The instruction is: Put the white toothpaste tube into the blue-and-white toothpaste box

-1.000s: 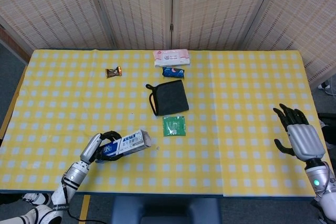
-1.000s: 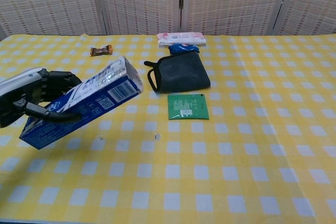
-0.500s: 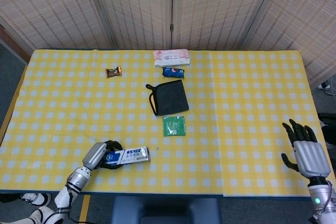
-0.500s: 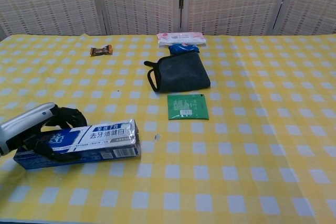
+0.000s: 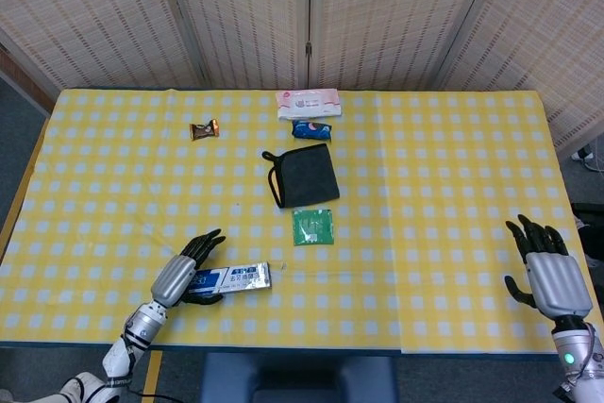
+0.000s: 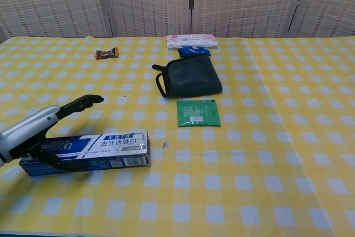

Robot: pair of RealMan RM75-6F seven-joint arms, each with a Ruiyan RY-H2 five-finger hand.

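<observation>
Where the yellow-checked counter point(image 5: 425, 233) nears its front-left edge, the blue-and-white toothpaste box point(image 5: 231, 277) lies flat on its side, its open end towards the middle. No white tube shows in either view, so whether it sits inside the box cannot be told. The left hand point(image 5: 179, 276) rests at the box's left end with its fingers point(image 6: 83, 101) spread wide above the carton and the thumb lying along the box's front face; it grips nothing. Past the box, towards the centre, lie a green sachet point(image 5: 312, 226), then a dark folded cloth point(image 5: 303, 176), a small blue packet point(image 5: 310, 128) and a pink-and-white wipes pack point(image 5: 308, 102). A brown wrapped candy point(image 5: 204, 128) sits apart to the left. The right hand point(image 5: 549, 269) hangs over the counter's right edge, fingers apart and empty.
</observation>
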